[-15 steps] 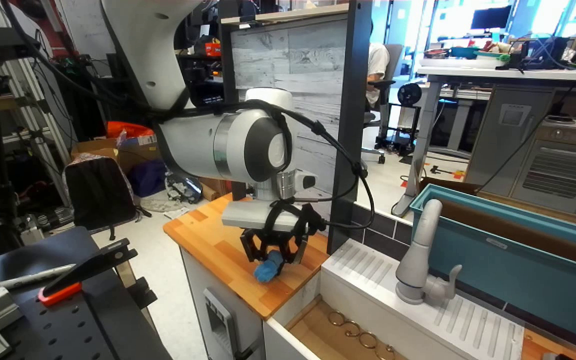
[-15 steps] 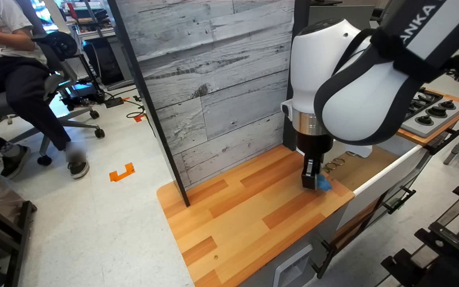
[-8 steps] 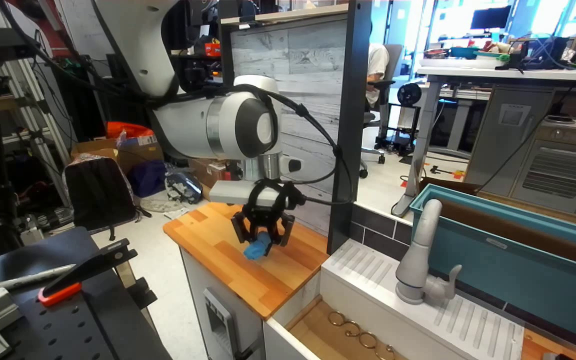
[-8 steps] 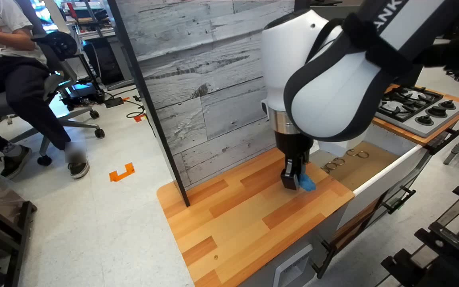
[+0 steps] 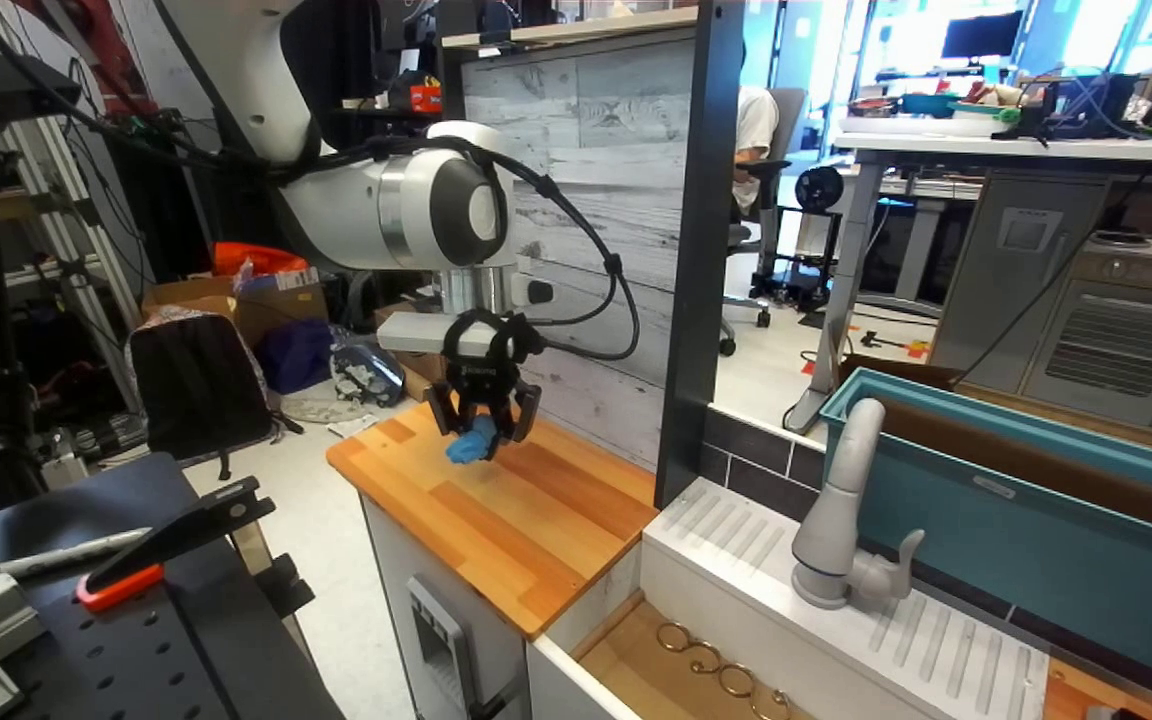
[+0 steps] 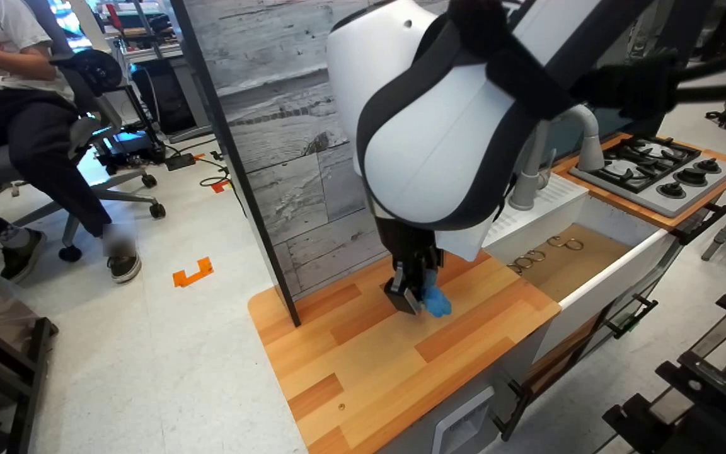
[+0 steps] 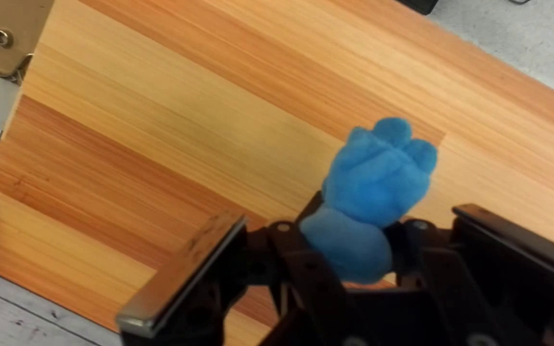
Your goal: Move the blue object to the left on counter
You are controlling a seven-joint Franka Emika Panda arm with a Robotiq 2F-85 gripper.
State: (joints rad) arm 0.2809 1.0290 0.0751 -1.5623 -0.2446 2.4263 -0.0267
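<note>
The blue object (image 5: pixel 472 443) is a small, lumpy, soft-looking light-blue item with rounded bumps. It shows in both exterior views (image 6: pixel 437 301) and in the wrist view (image 7: pixel 378 180). My gripper (image 5: pixel 484 428) is shut on it, with the lower lump between the fingers and the upper lump sticking out past them. It hangs a little above the wooden counter (image 5: pixel 546 510). In an exterior view, the gripper (image 6: pixel 414 295) and object are over the middle of the counter (image 6: pixel 363 359). Part of the object is hidden behind the fingers in the exterior views.
A grey wood-pattern panel (image 6: pixel 331 157) stands along the counter's back edge. A sink basin (image 6: pixel 564 265) with metal hooks adjoins one end, with a grey faucet (image 5: pixel 836 510) and a teal bin (image 5: pixel 1016 510) beyond. A stovetop (image 6: pixel 672 173) lies past the sink.
My gripper has lifted the blue object off the counter and carried it away from the sink end, to the left in both exterior views. It stays held.
</note>
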